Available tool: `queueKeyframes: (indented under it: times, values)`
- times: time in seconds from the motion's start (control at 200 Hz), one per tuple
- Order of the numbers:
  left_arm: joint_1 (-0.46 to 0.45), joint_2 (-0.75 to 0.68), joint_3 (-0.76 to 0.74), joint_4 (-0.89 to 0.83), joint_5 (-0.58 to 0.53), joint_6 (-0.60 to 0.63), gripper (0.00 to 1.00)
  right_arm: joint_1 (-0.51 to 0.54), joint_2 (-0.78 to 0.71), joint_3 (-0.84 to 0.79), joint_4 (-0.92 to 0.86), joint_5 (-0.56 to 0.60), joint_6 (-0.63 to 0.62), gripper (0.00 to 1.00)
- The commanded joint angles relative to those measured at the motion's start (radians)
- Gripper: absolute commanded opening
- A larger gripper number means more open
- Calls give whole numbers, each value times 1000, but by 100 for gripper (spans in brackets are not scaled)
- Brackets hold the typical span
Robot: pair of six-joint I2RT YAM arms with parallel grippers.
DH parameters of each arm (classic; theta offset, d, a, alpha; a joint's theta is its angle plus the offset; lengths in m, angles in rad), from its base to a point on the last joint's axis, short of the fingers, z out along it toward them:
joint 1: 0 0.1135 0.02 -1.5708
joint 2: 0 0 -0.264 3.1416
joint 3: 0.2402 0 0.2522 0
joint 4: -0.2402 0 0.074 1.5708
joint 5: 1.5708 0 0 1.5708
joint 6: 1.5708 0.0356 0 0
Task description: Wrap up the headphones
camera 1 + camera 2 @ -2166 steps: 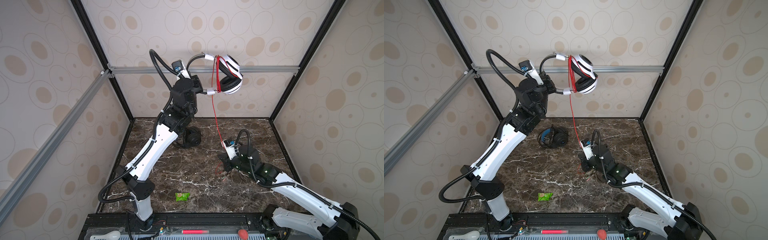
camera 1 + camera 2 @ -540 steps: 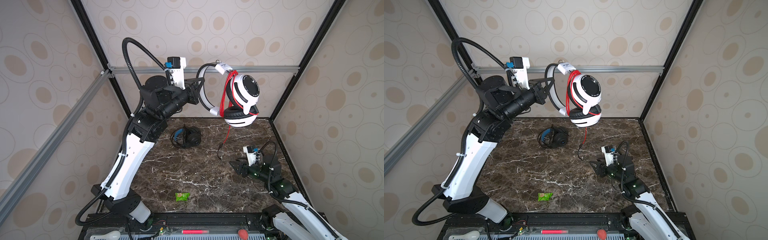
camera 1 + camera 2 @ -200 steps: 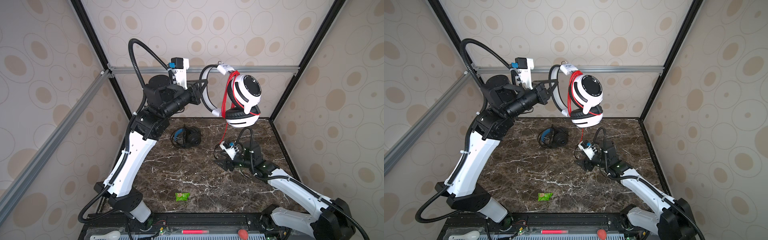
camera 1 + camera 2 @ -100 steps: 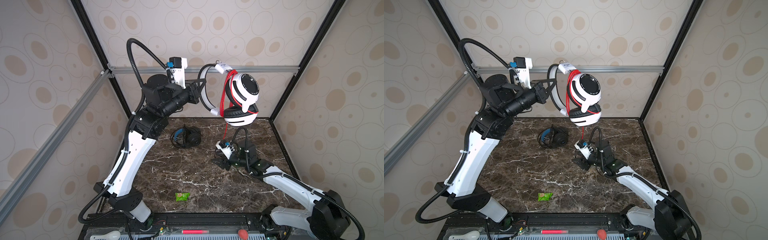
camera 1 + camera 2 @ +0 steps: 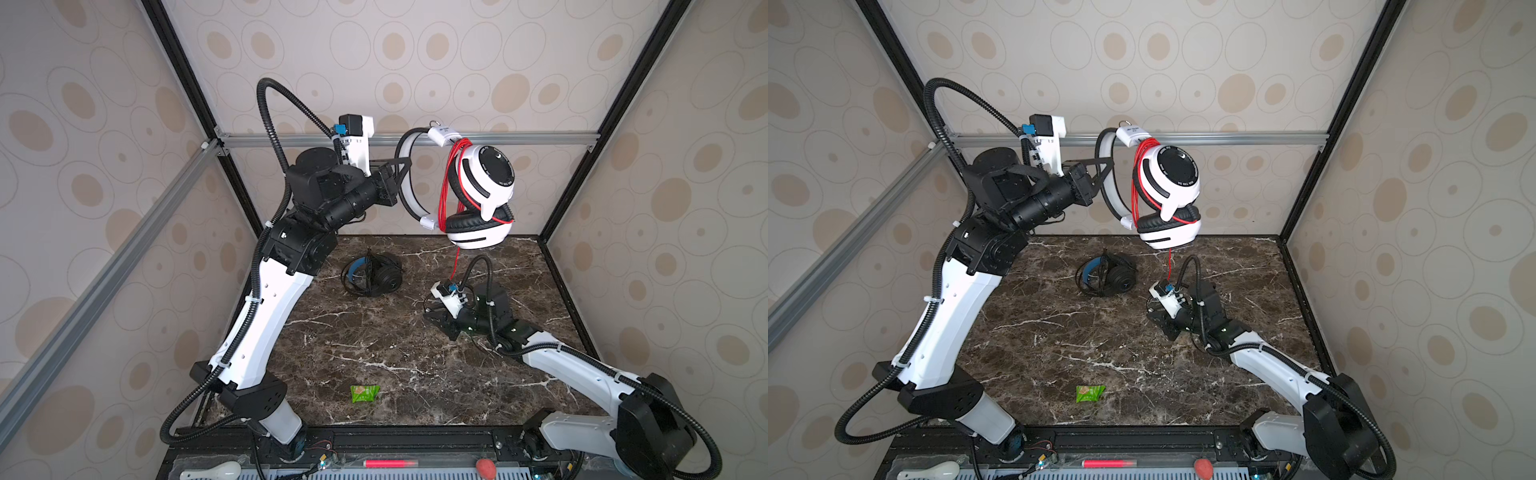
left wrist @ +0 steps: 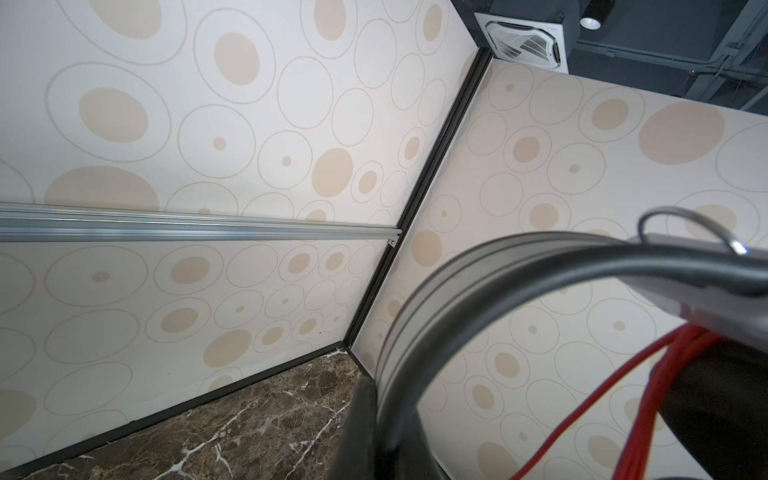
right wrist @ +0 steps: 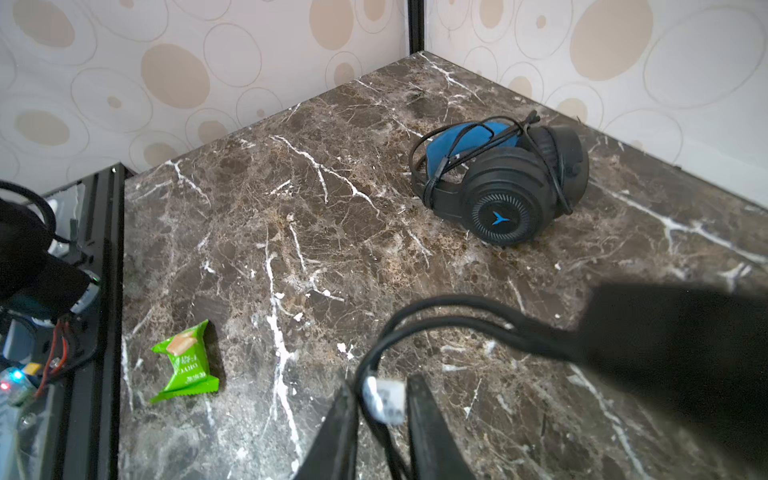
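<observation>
The white headphones [image 5: 484, 195] [image 5: 1169, 187] hang high above the back of the table. My left gripper [image 5: 405, 164] [image 5: 1106, 164] [image 6: 386, 419] is shut on their headband [image 6: 457, 282]. Their red cable [image 5: 449, 187] [image 6: 648, 399] is looped several times round the headset, and one strand [image 5: 1169, 264] drops toward my right gripper [image 5: 431, 312] [image 5: 1152, 311] [image 7: 380, 399]. That gripper sits low over the marble, its jaws closed on the cable's black end with a white tag [image 7: 384, 399]. The black headphones [image 5: 374, 276] [image 5: 1106, 276] [image 7: 503, 183] lie on the table with their cable wound round them.
A green snack packet [image 5: 365, 392] [image 5: 1090, 392] [image 7: 187, 361] lies near the front edge. An aluminium rail [image 5: 540, 139] runs along the back wall right behind the raised headset. Patterned walls close in three sides, and the arm bases stand along the front.
My right gripper's jaws have closed in around the tagged cable end, and the arm has shifted slightly left. The left arm with the white headphones has barely moved.
</observation>
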Motion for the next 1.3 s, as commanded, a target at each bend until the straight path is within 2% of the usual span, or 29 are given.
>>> queueKeyframes:
  times: [0.0,0.155,0.365,0.51,0.97,1.295]
  values:
    - [11,-18,53,102,-7,-64,0,6,18,17,6,31,-2,14]
    - [14,-24,53,114,-32,-74,0,5,17,28,-43,35,-10,6]
    - [24,-47,11,117,-80,-82,0,8,-11,21,-83,47,-8,0]
    - [37,-78,-59,141,-123,-102,0,26,-35,2,-85,70,13,0]
    - [92,-77,-105,176,-183,-173,0,80,-152,-71,-104,153,51,0]
    - [114,-93,-168,202,-303,-206,0,96,-251,-85,-196,156,62,0]
